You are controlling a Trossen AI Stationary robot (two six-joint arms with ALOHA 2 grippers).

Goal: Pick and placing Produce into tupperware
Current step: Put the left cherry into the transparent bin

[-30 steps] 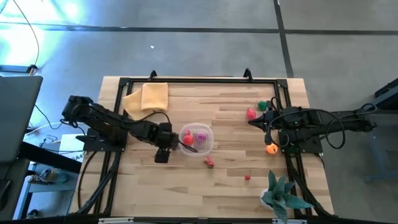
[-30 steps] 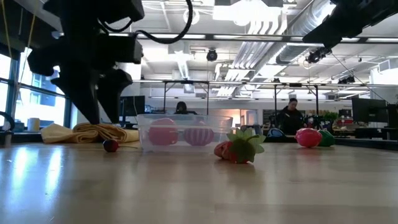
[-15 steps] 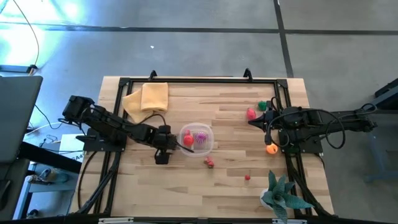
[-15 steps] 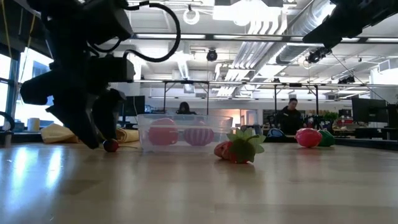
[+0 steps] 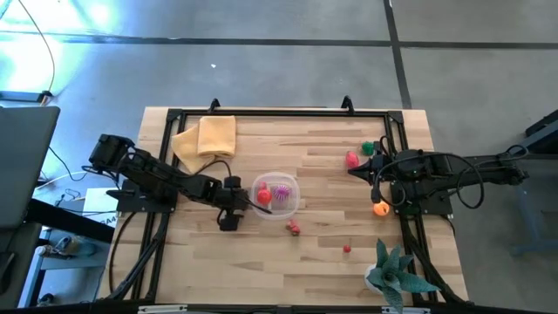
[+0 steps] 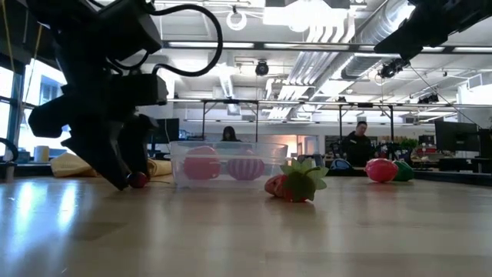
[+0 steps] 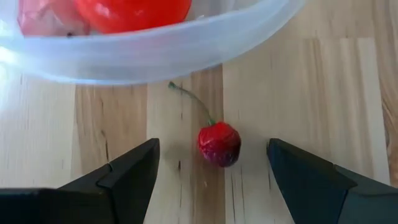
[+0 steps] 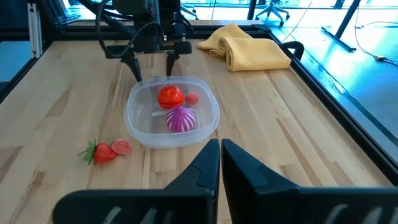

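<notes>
The clear tub (image 5: 277, 194) sits mid-table holding a red tomato (image 5: 262, 196), a purple piece (image 5: 282, 193) and a small pink one (image 8: 192, 98). A tiny red cherry (image 7: 219, 144) with a thin stem lies on the wood just outside the tub's left wall (image 7: 155, 53). My left gripper (image 7: 211, 152) is open and low at the table, one finger on either side of the cherry (image 6: 137, 180) with a gap on both sides. My right gripper (image 8: 221, 149) is shut and waits above the table's right side (image 5: 384, 170).
A strawberry and a pink piece (image 5: 294, 228) lie near the tub, a small red piece (image 5: 347, 249) nearer. Red (image 5: 352, 159), green (image 5: 369, 147) and orange (image 5: 380, 208) produce lie by the right arm. Yellow cloth (image 5: 209, 137) far left; spiky plant (image 5: 397, 275) at the near right corner.
My left gripper has come down toward the table beside the tub's left wall and tipped over, so its fingers now stand around the cherry. The cherry, the tub and my right arm have stayed put.
</notes>
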